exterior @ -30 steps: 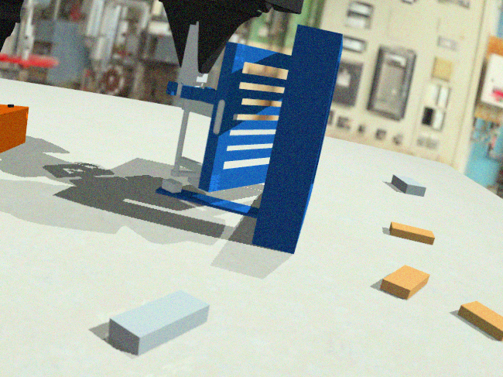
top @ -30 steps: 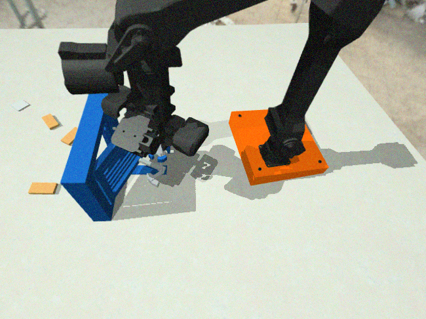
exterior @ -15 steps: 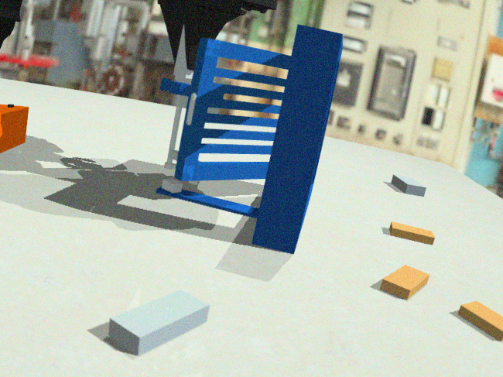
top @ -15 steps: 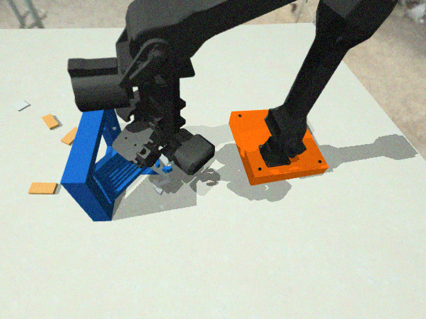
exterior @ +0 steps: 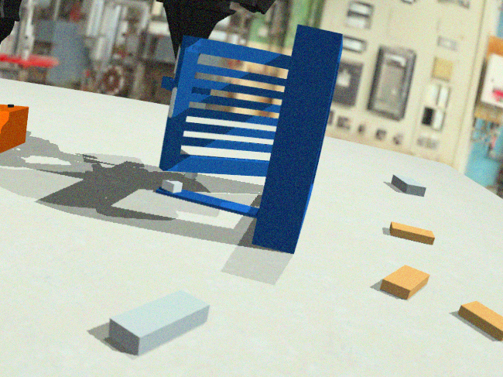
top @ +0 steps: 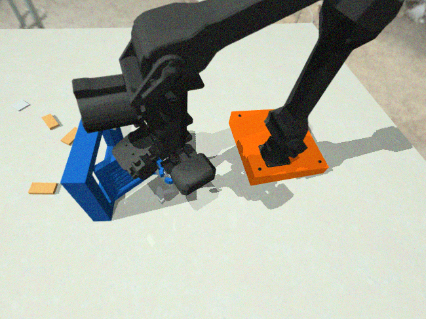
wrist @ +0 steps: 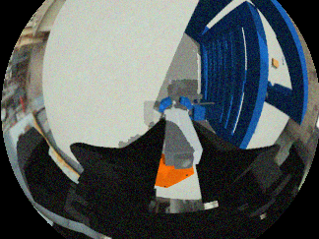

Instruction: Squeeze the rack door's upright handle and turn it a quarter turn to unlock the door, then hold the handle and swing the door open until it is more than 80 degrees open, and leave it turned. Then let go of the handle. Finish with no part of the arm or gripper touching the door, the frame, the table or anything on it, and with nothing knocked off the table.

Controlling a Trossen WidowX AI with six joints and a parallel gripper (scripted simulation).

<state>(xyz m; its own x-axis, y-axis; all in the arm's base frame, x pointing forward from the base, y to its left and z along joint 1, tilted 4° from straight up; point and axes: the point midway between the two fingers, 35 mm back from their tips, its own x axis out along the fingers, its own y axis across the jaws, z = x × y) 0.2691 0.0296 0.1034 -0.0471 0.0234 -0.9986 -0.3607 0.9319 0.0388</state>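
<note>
Between the jaws stands the door's upright grey handle (wrist: pixel 183 136).

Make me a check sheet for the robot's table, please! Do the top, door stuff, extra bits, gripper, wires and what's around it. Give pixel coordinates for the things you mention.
Surface: pale table top (top: pixel 248 262) (exterior: pixel 293 330) (wrist: pixel 108 57), with shadows.
Job's things: slatted blue door (top: pixel 118 173) (exterior: pixel 226 166) (wrist: pixel 261 82) swung partly out from the blue frame (top: pixel 79 156) (exterior: pixel 297 142) (wrist: pixel 300 82).
Clutter: three orange blocks (top: pixel 42 187) (exterior: pixel 405 281), two grey blocks (exterior: pixel 159 320).
Gripper (top: pixel 161 162) (exterior: pixel 176 53) (wrist: pixel 177 122): shut on the grey upright handle (wrist: pixel 191 128).
Cables: nothing seen.
Surroundings: beige control cabinet (exterior: pixel 390 25), blurred pipes (exterior: pixel 121 11).
</note>
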